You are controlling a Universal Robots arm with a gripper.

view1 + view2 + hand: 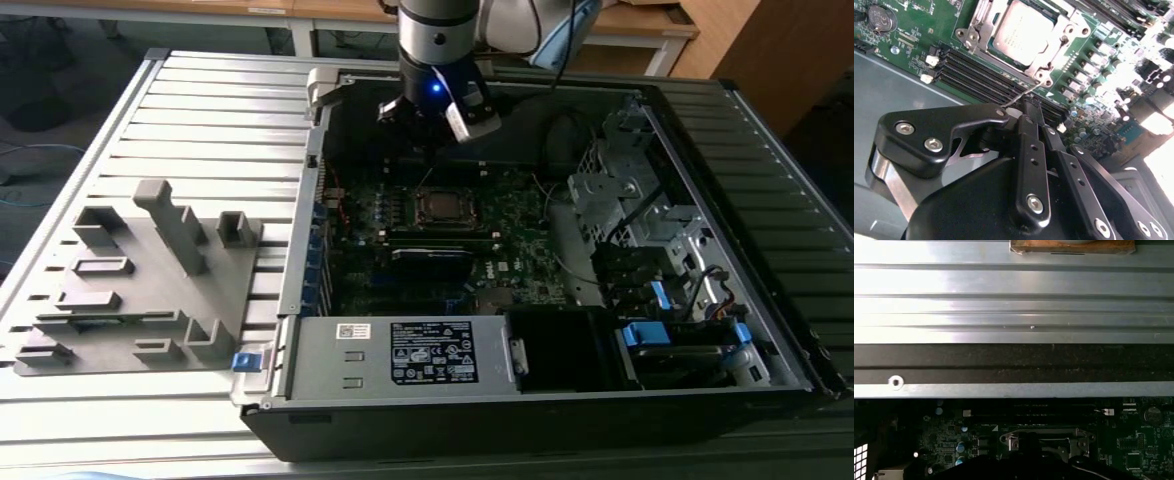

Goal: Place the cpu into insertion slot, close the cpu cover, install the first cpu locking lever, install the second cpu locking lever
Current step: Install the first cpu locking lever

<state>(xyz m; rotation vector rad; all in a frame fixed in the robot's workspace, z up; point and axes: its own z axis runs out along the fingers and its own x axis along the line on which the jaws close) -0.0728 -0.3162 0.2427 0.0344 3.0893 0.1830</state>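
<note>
In the second wrist view the cpu point(1021, 31) lies with its silver-grey top up in the insertion slot point(441, 206). The silver cpu cover point(1053, 56) lies down around it. A thin wire locking lever point(1026, 92) slants from the socket's corner towards my gripper point(1029, 106). The black fingers point(1027, 131) stand together, shut, with the lever passing just beyond their tips; I cannot tell whether they touch it. In the exterior view the gripper point(424, 152) hangs inside the open case, just beyond the far side of the slot.
The green motherboard point(514, 225) lies in an open computer case point(747, 330) on a slatted metal table point(200, 110). Black memory slots point(979, 75) run beside the socket. A grey fixture point(140, 285) stands at the exterior view's left. The case wall point(1014, 367) rises close behind the gripper.
</note>
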